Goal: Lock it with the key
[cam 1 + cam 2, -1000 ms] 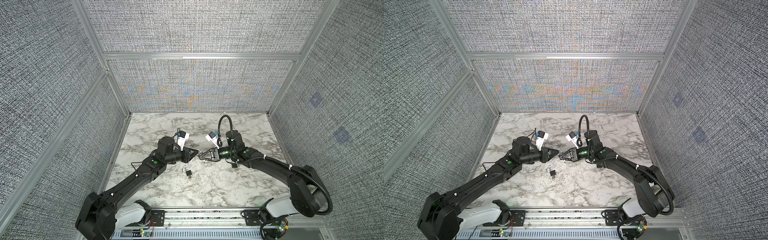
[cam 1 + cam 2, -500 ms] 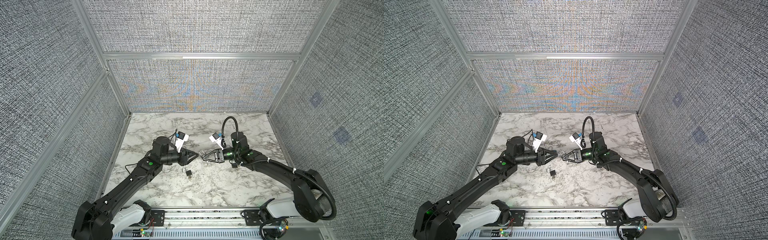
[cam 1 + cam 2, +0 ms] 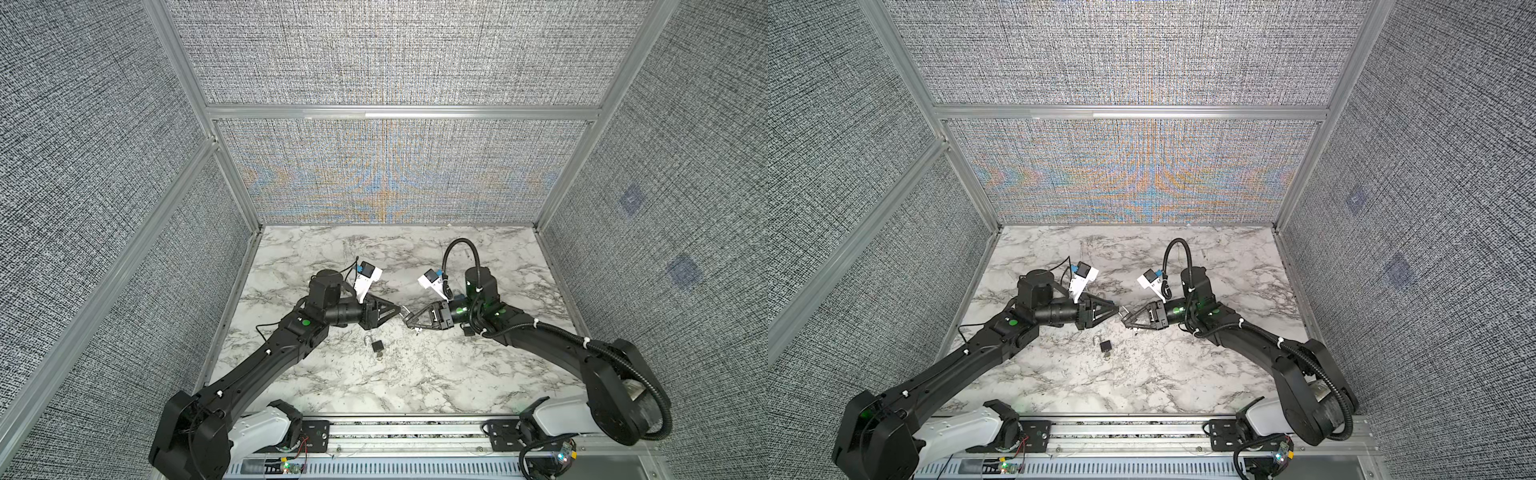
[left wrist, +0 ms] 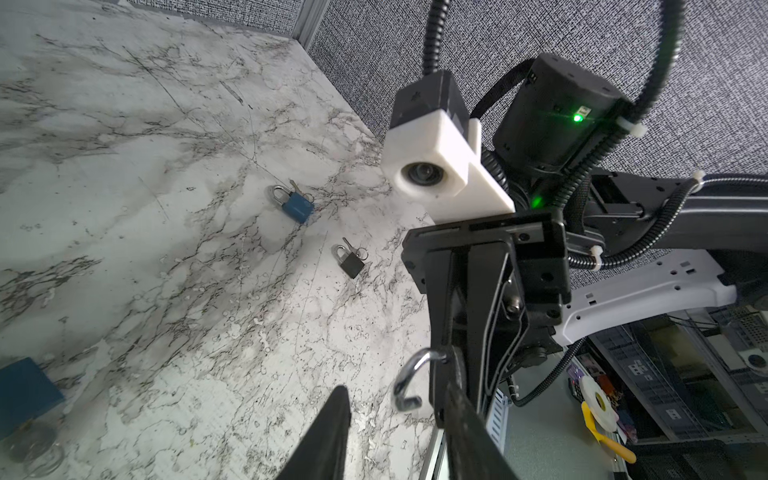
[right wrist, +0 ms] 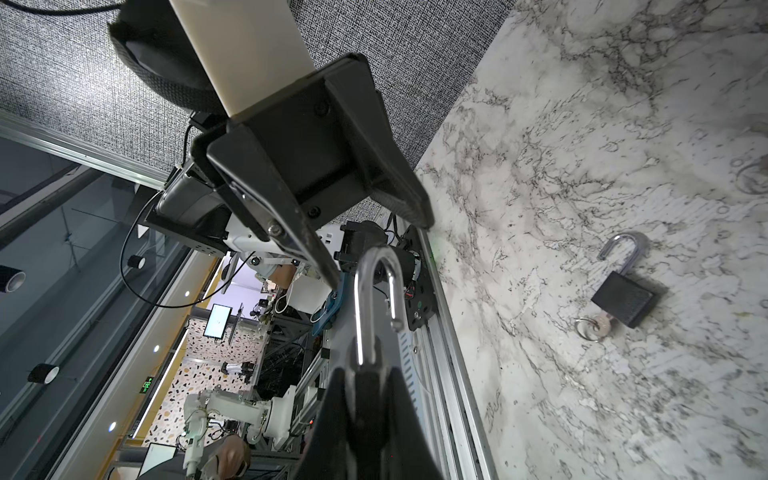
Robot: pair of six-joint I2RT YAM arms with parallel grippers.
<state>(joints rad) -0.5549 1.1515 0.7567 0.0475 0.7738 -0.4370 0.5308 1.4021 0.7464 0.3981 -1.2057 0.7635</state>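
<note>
Hiding most of the padlock, right fingers clamp it — open shackle showing — left fingers apart.

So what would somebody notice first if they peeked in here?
First, the black left gripper and right gripper, nose to nose over the white marble table. The right one pinches a padlock with an open silver shackle, the left stands open, and a small black padlock with its key lies unlocked on the table nearby.

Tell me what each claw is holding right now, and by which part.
Right claw grips a padlock by its body end, hidden inside the grip; the open shackle sticks out. Left claw is open, holding nothing.
</note>
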